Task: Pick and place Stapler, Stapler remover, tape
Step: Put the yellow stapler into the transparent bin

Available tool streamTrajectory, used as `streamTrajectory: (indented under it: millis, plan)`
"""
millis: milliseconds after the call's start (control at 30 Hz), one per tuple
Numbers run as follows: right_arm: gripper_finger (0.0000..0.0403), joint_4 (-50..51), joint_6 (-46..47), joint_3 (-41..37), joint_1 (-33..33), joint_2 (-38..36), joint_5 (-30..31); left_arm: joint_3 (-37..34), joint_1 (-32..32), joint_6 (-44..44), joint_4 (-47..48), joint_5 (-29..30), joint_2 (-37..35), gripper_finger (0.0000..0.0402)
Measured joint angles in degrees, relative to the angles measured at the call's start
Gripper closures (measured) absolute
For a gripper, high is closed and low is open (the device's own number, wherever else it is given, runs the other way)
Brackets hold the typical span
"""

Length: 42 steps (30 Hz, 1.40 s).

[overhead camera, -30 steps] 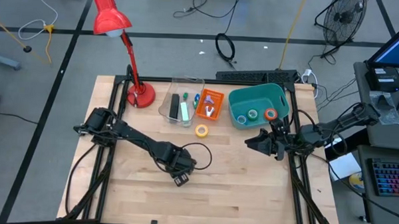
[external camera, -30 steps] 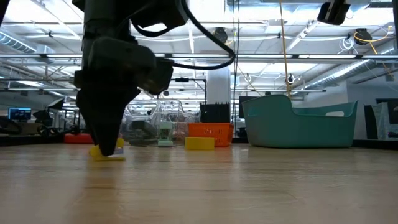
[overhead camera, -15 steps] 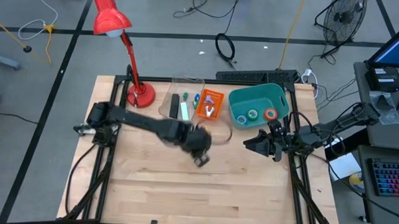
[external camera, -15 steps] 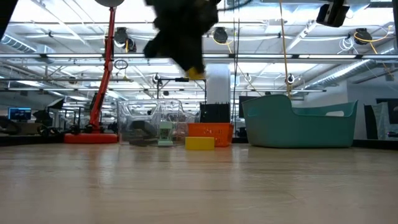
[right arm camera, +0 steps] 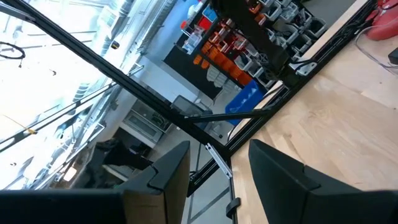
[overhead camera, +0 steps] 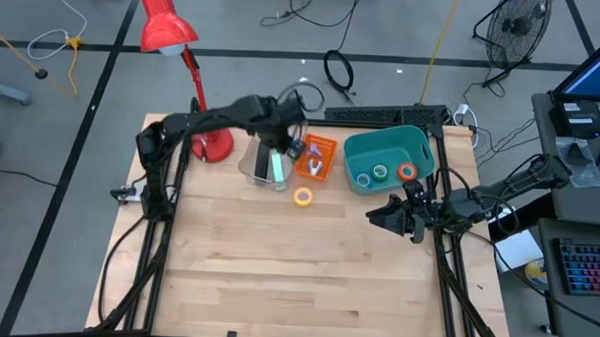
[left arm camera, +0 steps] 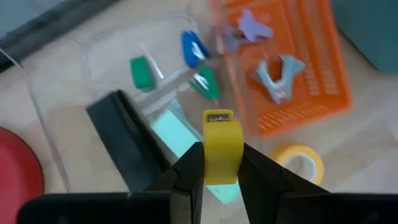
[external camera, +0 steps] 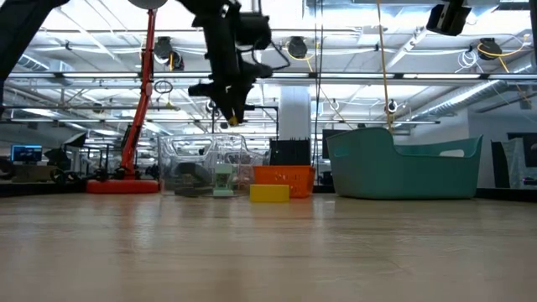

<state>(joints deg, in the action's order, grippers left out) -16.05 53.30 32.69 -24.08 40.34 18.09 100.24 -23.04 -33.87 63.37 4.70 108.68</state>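
1. We see the wooden table (overhead camera: 276, 278) bare across its whole near half, from the left rim to the right rim; every object sits along the far edge.
2. Along that far edge, left to right, stand a red lamp (overhead camera: 209, 142), a clear tray (overhead camera: 252, 159), an orange basket (overhead camera: 323, 149) and a teal bin (overhead camera: 421, 145).
3. Our left gripper (left arm camera: 219, 163) hangs in the air above the clear tray, well off the tabletop in the low view, pinching a small yellow stapler (left arm camera: 221, 146) between its fingers.
4. The stapler is a stubby yellow block with a metal plate at its far end.
5. In the orange basket lie a grey staple remover (left arm camera: 278, 74) and a purple one (left arm camera: 252, 27).
6. A yellow tape roll (overhead camera: 303, 197) with a pale centre lies on the table just near of the basket.
7. Blue, green and orange rolls lie inside the teal bin.
8. Our right gripper (overhead camera: 388, 218) waits near the right edge, its fingers (right arm camera: 283, 174) spread and holding nothing.
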Motion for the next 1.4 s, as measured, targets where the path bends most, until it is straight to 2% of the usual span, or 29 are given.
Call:
streamTrajectory:
  millis: [200,367,533,833,1400]
  plan:
    - [0.0245,0.0,-0.8,0.0,0.0,0.0,0.0,-4.3,-6.0,1.9,-6.5,-2.7,0.4,0.0317]
    - [0.0245,0.0,-0.9,0.0,0.0,0.0,0.0,-6.7,-6.9,3.3,-10.6,-4.6,3.1,0.0317]
    - [0.0245,-0.3,-0.7,0.0,0.0,0.0,-0.1,-6.4,-6.5,4.9,-13.5,-4.7,6.1,0.0317]
    - [0.0245,-0.5,0.4,0.0,0.0,0.0,-0.2,-6.4,-6.4,4.5,-15.2,-2.0,11.0,0.0316]
    - [0.0245,-0.8,1.2,0.0,0.0,0.1,-1.9,-6.4,-6.5,5.4,-19.0,2.2,15.0,0.0316]
